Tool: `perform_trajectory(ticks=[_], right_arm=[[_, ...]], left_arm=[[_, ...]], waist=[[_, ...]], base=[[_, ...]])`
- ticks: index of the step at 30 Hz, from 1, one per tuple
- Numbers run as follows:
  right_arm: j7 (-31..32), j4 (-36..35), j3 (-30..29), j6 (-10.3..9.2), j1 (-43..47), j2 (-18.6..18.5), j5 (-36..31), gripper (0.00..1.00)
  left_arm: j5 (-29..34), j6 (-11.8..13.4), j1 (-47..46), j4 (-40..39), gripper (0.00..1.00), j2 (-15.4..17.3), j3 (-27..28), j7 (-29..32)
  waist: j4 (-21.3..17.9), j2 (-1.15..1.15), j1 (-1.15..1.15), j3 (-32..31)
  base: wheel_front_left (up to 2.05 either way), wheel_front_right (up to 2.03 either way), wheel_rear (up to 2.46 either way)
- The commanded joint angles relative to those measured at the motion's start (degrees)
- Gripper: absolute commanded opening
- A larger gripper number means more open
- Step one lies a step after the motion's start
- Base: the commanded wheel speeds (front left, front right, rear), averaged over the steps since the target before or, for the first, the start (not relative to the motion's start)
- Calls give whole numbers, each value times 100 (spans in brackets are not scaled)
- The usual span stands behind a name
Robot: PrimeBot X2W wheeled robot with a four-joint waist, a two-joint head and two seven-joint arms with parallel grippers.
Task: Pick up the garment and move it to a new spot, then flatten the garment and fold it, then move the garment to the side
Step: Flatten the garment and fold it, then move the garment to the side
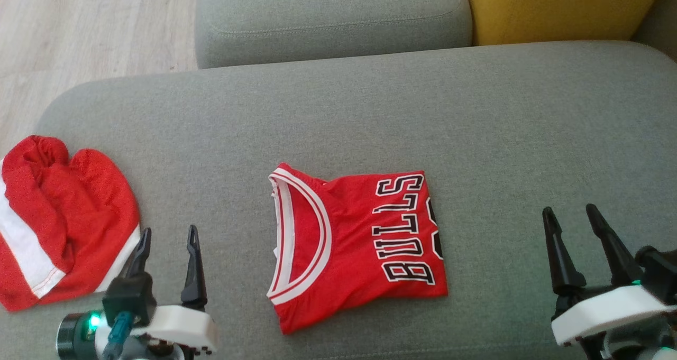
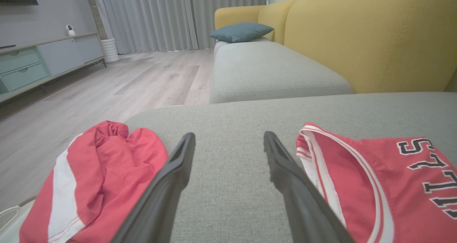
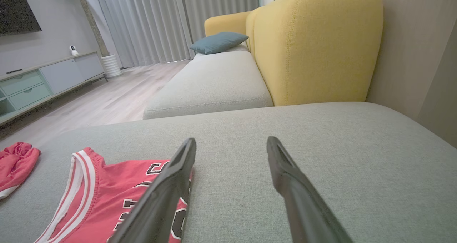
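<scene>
Seemingly the red white-trimmed Bulls jersey (image 1: 359,243) lies folded at the middle of the grey fabric sofa seat (image 1: 476,111); we judge only moving it aside remains. Our left gripper (image 1: 169,232) and right gripper (image 1: 569,209) flank it, both wide and empty.

Folded red jersey (image 1: 357,243) on cushion

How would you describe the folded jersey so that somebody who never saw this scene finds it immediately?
Look at the wide grey cushion in front of the robot. Near its middle lies a red jersey, folded into a rectangle. Unlike the crumpled red garment at the cushion's left edge, it shows a white-trimmed neckline and the black letters BULLS.
</scene>
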Motion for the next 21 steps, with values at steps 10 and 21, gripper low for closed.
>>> perform_trajectory(ticks=[10, 21], right_arm=[[15, -245, 80, 37, -97, -2, -50, 100], [54, -168, 62, 37, -136, -30, -30, 100]], left_arm=[[-6, 51, -208, -170, 100, 114, 151, -14], [21, 60, -386, -168, 100, 122, 99, -38]], waist=[[10, 0, 0, 4], [137, 0, 0, 139]], base=[[0, 0, 0], [0, 0, 0]])
